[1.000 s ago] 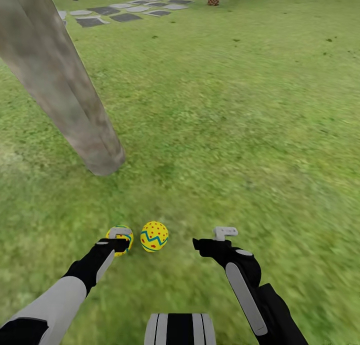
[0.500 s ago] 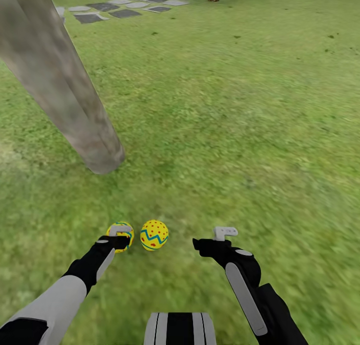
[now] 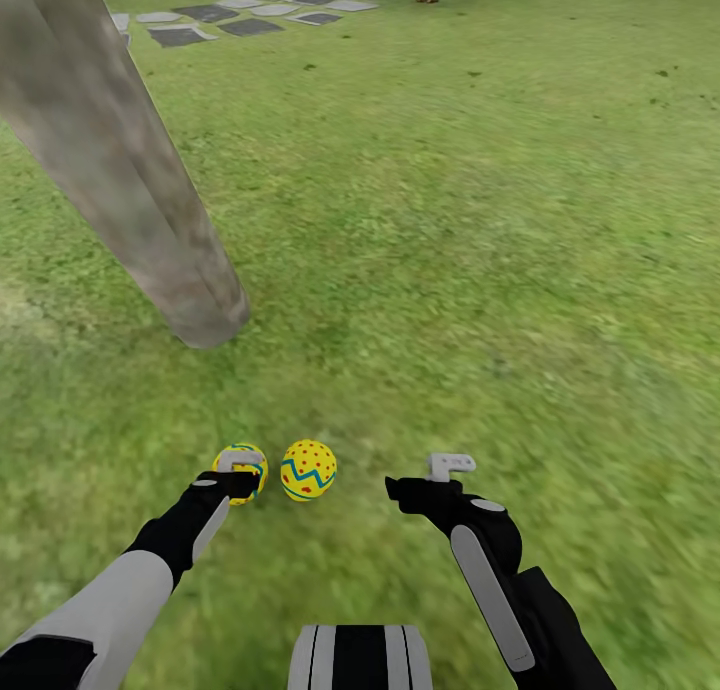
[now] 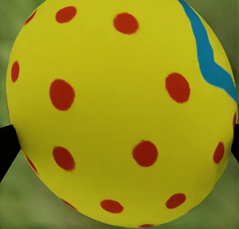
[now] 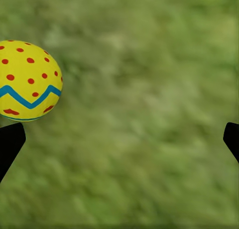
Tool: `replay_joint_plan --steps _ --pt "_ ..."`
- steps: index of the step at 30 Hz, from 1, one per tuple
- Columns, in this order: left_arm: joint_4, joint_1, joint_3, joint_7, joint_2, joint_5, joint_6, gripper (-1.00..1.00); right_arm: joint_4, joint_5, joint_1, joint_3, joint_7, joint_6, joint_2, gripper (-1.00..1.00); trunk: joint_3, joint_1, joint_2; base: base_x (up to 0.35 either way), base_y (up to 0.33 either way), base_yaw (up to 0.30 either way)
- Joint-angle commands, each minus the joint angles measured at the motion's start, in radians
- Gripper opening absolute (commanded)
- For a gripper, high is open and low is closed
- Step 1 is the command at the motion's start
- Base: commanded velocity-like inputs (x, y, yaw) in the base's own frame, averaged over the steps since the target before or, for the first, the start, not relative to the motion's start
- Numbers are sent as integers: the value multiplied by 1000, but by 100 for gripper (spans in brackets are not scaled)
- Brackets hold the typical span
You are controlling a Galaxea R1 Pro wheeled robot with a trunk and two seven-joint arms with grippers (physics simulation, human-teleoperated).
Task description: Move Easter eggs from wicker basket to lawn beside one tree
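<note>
Head view: two yellow, red-dotted eggs are seen side by side on the lawn [image 3: 450,220], near the base of the leaning tree [image 3: 130,190]. The left egg [image 3: 243,467] is held at the left gripper [image 3: 235,480]; the second egg [image 3: 308,471] lies free beside it.

Left wrist view: the held egg [image 4: 119,109] is clamped between dark fingertips [image 4: 7,144].

Right wrist view: the right gripper's fingers [image 5: 10,142] are spread wide over grass, with the free egg [image 5: 27,79] nearby.

head down over lawn [image 3: 480,220], wrists close
</note>
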Motion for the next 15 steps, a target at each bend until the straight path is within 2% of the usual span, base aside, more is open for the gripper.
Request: replay_joint_plan --steps 1,15 --pt "50 0 -9 6 1 15 5 100 -1 -11 -1 1 -10 2 0 100 -1 0 0 0 0 0" --pt "50 1 -9 6 1 15 6 100 -1 -11 -1 0 -10 2 0 100 15 -2 1 0 0 0"
